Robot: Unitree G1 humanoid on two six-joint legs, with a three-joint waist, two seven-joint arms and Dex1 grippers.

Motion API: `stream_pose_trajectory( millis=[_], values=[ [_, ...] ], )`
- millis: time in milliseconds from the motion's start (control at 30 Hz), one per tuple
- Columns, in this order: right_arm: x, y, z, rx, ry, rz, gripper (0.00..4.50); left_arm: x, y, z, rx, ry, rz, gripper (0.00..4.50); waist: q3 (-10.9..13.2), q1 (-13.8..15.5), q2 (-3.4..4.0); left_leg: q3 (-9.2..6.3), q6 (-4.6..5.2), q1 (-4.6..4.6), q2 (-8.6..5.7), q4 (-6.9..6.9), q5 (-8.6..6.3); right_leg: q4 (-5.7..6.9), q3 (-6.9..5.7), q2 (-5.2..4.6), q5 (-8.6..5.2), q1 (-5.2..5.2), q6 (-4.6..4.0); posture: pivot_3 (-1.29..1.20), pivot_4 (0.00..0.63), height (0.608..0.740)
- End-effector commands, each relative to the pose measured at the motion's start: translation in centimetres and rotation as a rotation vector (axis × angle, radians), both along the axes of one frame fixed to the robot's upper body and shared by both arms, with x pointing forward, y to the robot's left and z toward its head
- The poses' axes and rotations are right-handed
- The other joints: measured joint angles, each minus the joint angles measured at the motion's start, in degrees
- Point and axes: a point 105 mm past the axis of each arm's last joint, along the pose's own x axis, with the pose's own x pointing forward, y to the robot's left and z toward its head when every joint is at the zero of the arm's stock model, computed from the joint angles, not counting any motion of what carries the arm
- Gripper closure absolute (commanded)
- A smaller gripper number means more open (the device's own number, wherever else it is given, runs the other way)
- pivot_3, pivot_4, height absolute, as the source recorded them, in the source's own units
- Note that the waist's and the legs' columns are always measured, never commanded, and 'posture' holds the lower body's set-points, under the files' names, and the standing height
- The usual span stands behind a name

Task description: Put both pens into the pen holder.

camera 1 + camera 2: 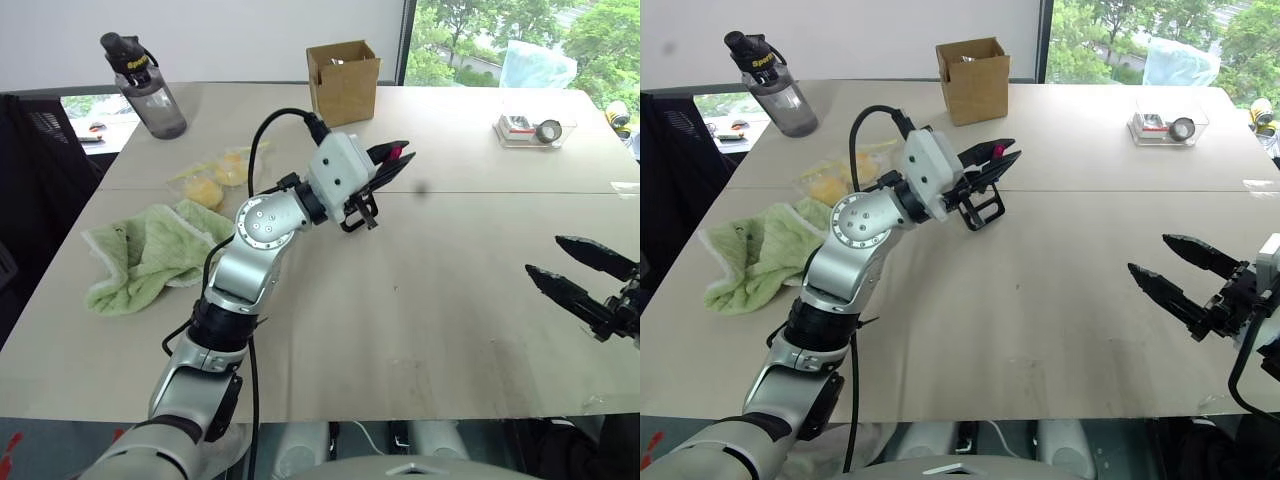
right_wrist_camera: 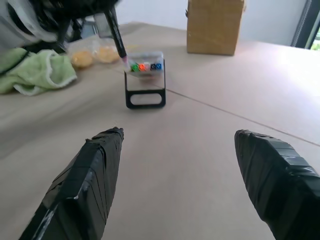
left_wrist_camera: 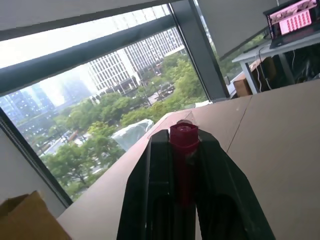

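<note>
Left end effector point(image 1: 992, 158) pinching magenta-ended pen point(image 3: 183, 150) above pen holder point(image 2: 145, 82) for insertion; right end effector point(image 1: 1172, 268) spread, empty.

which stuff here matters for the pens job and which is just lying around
For the job:
- pen with magenta end, shut in the left gripper
- pen holder
- right gripper, fingers open

Lying about:
- cardboard box
- water bottle
- green towel
- clear tray
</note>
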Motion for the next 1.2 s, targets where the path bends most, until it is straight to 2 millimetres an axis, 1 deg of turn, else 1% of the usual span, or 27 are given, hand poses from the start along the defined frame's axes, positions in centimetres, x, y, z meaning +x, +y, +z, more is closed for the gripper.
stream_pose_trajectory(
  millis=[33,133,267,500,733,1067,1200],
  values=[
    [-0.9,0.6,1.4,0.044,-0.058,0.042,0.71,-0.4,-0.2,0.5,0.032,-0.137,0.028,4.47,0.0,0.02,-0.01,0.0,0.0,0.0,0.0,0.0,0.0,0.01,-0.01,-0.01,0.0,0.0,0.0,0.0,0.15,0.736],
    [-0.6,0.6,1.7,0.081,-0.073,0.037,0.71,-0.1,-0.5,-0.4,0.076,-0.152,0.049,4.47,0.0,0.02,0.0,0.0,0.0,-0.02,0.0,0.01,0.0,0.0,-0.01,-0.03,0.0,0.0,0.01,0.0,0.15,0.736],
    [-0.6,0.7,2.0,0.089,-0.082,0.044,0.71,0.1,-0.4,0.3,0.075,-0.214,0.073,4.47,0.0,0.01,0.0,0.03,0.01,0.0,0.0,0.02,0.0,0.02,0.0,-0.06,0.01,0.0,0.01,0.0,0.15,0.736],
    [-0.5,0.8,1.9,0.094,-0.088,0.041,0.71,0.7,-0.7,-1.2,0.12,-0.235,0.06,4.47,0.0,-0.01,0.0,0.03,0.01,0.04,0.02,0.02,0.0,0.11,-0.01,-0.05,0.01,0.0,0.02,0.0,0.15,0.736],
    [-0.5,1.3,1.6,0.104,-0.092,0.051,0.71,1.7,-1.3,-1.3,0.156,-0.305,0.054,4.47,0.0,0.01,0.0,0.03,0.01,0.04,0.01,0.05,0.0,0.15,-0.03,-0.04,0.01,0.01,0.02,0.0,0.15,0.736],
    [-0.8,1.5,1.2,0.101,-0.08,0.047,0.71,0.2,-1.7,-0.5,0.142,-0.425,0.007,4.47,0.0,0.0,0.0,0.01,0.0,0.01,0.02,0.05,0.0,0.14,-0.06,-0.1,0.01,-0.01,0.02,0.0,0.15,0.736],
    [-0.6,1.6,1.2,0.103,-0.08,0.052,0.71,0.4,-1.6,-0.5,0.159,-0.446,0.014,4.47,0.0,-0.02,0.0,0.03,0.01,0.02,0.02,0.05,0.0,0.15,-0.05,-0.1,0.01,-0.01,0.02,0.0,0.15,0.736]
  ],
)
